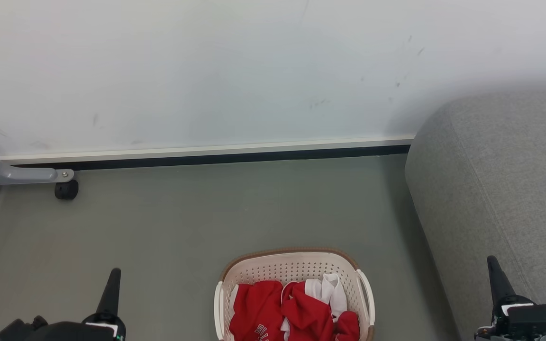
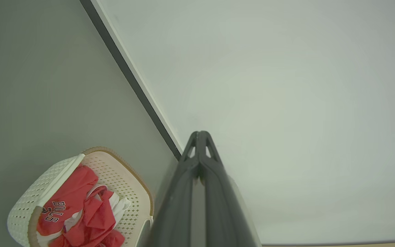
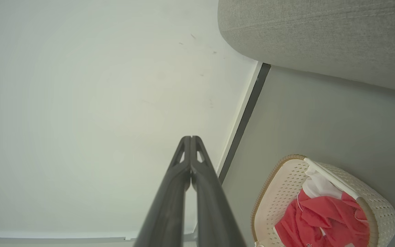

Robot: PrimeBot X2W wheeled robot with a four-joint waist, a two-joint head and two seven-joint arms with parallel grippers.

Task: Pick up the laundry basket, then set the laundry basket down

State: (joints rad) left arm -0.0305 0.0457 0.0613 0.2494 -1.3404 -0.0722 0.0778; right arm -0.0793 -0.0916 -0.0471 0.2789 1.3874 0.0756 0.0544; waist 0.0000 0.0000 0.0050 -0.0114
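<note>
While grippers (image 1: 114,273) (image 1: 492,261) flank it, basket (image 1: 296,267) rests.

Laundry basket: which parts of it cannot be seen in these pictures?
- Head view: near end of the laundry basket, cut off by the bottom edge.
- All views: its floor, hidden under the red and white clothes.
- Left wrist view: one corner, cut off by the bottom edge.

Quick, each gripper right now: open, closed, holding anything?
Left gripper: closed, holding nothing.
Right gripper: closed, holding nothing.
</note>
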